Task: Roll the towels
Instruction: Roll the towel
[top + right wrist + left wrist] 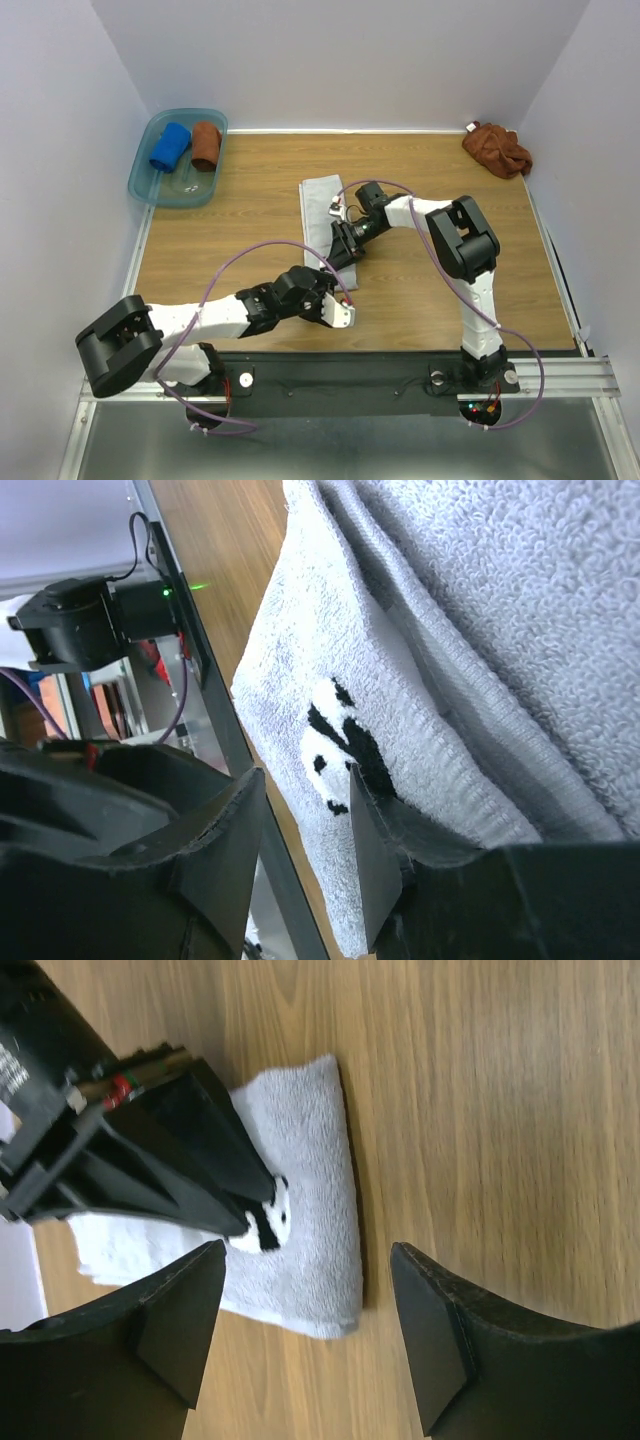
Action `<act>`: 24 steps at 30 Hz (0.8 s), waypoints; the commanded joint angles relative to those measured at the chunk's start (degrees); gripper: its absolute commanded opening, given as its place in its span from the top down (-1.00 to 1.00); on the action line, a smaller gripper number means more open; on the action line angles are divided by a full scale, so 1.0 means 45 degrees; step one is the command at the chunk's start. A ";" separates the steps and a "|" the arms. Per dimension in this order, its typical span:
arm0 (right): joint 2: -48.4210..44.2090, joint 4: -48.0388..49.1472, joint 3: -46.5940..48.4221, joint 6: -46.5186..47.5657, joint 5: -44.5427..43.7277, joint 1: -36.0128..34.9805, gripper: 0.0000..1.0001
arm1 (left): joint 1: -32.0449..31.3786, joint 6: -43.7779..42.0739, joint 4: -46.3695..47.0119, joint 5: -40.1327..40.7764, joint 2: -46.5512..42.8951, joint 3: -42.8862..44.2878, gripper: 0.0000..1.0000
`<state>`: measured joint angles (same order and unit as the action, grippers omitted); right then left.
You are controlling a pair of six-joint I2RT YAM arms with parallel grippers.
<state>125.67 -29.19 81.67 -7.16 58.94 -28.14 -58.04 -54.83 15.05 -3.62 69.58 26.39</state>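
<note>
Midway across the wooden table [260,200], a light grey towel [322,200] lies flat in a long strip, running from the far side toward the near edge. The right gripper [343,243] sits low on the towel's near end, one finger beside the looped terry and one over a small black-and-white print (a panda-like mark), its jaws narrowed around the cloth edge; whether the pinch is firm I cannot tell. The left gripper [305,1330] hovers just near of the same end, jaws spread and empty.

Rolling looks barely begun: the near hem is lifted, not yet curled. The next move likely calls for turning that hem over itself and keeping the soft fabric from springing flat.

A rust-brown towel [497,148] sits crumpled in the far right corner, untouched. In the blue tub [148,165] at far left lie two finished rolls, one blue [170,146], one brown [206,146].
</note>
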 commanded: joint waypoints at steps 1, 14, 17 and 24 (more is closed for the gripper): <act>0.0491 0.0510 -0.0160 -0.0030 -0.1026 -0.0016 0.09 | -0.0344 -0.1154 0.2025 0.0549 0.0706 -0.0376 -0.56; 0.0805 0.0510 -0.0745 -0.0011 0.0065 0.0023 0.10 | -0.0111 -0.1450 0.3765 0.2131 0.3850 -0.0065 -0.42; 0.0747 0.0510 -0.0941 0.0048 0.0320 0.0023 0.10 | 0.0319 -0.1176 0.3397 0.1881 0.4341 0.0423 -0.27; -0.0443 0.0471 -0.0474 -0.0205 0.0341 0.0550 -0.08 | 0.0691 -0.0259 -0.1190 -0.0970 0.3757 0.2239 0.29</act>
<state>126.76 -25.54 79.66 -9.19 64.79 -27.00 -56.21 -59.37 22.68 -1.65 88.33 32.34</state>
